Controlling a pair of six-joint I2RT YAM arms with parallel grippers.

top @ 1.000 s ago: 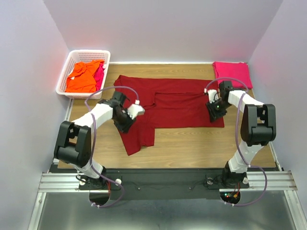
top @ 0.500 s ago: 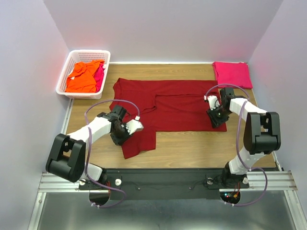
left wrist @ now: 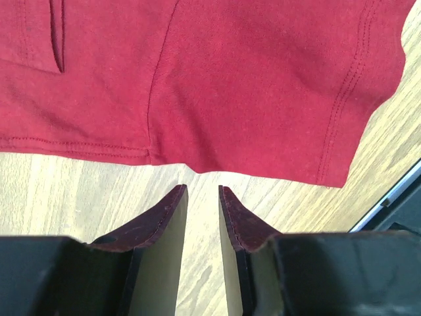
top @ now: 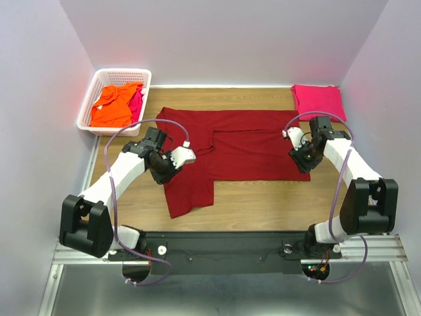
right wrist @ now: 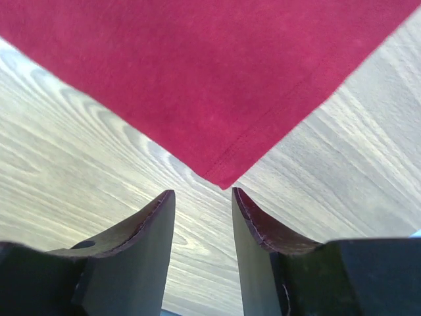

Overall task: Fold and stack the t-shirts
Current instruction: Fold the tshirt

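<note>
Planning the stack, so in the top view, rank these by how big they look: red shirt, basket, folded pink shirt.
1. red shirt, spread out, clearly largest
2. basket
3. pink shirt, folded small
Basket and pink shirt sit about equally far back, so nearness does not blur the order.

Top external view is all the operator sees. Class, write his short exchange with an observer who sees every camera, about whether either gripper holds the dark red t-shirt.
Operator: Does the left gripper hold the dark red t-shirt?
Observer: No. The left wrist view shows it open and empty, just short of the hem.
Operator: And the right gripper?
Observer: Open too. The right wrist view shows the shirt's corner at the mouth of the gap, with nothing pinched.
</note>
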